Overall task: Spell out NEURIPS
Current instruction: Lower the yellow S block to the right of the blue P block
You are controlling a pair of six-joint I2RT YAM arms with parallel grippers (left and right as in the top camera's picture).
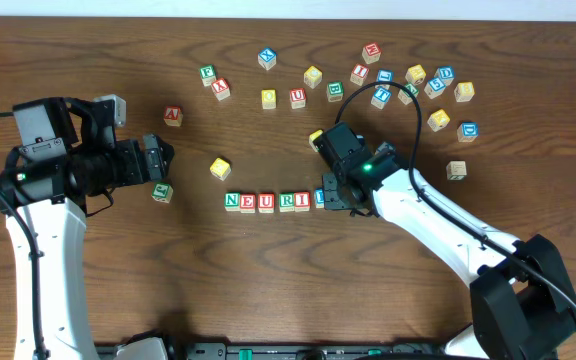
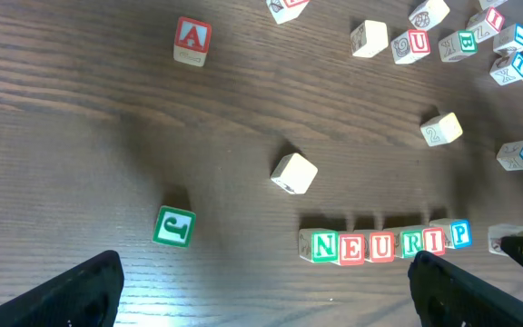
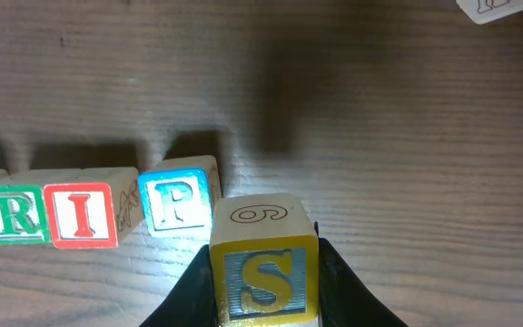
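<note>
Yellow-edged S cube (image 3: 264, 272) clamped in right gripper (image 3: 264, 307), just beside blue P (image 3: 177, 200) at row's (image 2: 384, 243) end. Left gripper (image 2: 266, 295) spread wide, holding nothing, well apart from row.

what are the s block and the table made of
The S block looks like pale bare wood, its top plain with a stamped mark, its letter face painted yellow and white. The table shows dark brown wood grain; solid wood or laminate, I cannot tell.

NEURIP cubes (image 2: 384, 243) stand in a row, yellow S cube (image 3: 263, 282) beside P.
</note>
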